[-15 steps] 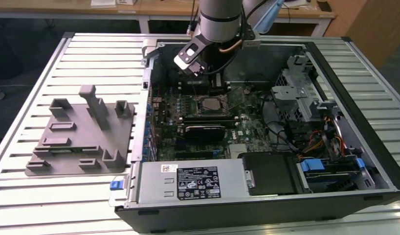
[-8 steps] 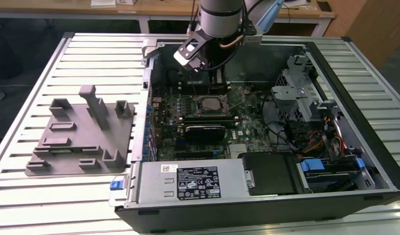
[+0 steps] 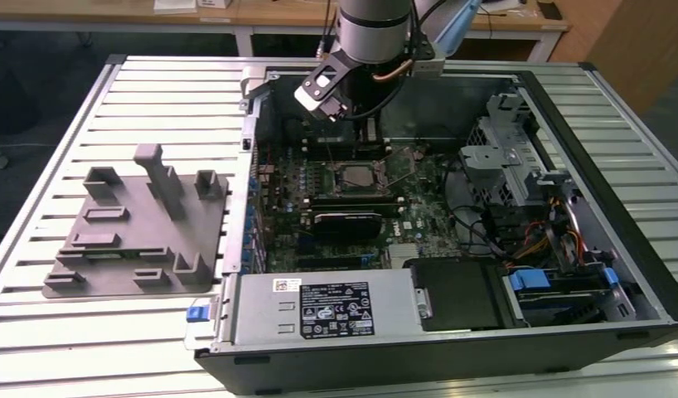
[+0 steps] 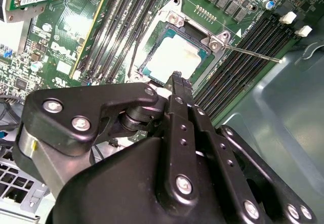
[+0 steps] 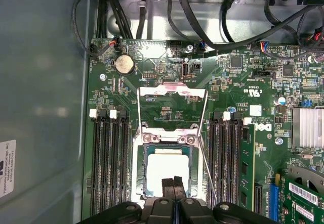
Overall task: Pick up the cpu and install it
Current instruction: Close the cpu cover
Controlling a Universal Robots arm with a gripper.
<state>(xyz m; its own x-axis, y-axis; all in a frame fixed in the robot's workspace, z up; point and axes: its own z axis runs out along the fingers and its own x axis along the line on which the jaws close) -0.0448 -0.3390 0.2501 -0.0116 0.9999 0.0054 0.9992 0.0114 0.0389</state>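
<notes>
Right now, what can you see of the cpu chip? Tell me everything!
The cpu is a small flat square with a pale silvery metal top and a thin rim. It lies level in the open motherboard socket, whose metal cover frame is flipped up. The gripper, jaws together, sits over one edge; whether it touches the chip cannot be told.

Arm (image 3: pixel 372 29) upright, tool (image 5: pixel 173 179) (pinched closed) pointing down

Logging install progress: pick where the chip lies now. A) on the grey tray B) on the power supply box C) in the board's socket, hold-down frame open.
C: the chip lies flat in the socket, the metal frame swung open, with the tool close above it.
</notes>
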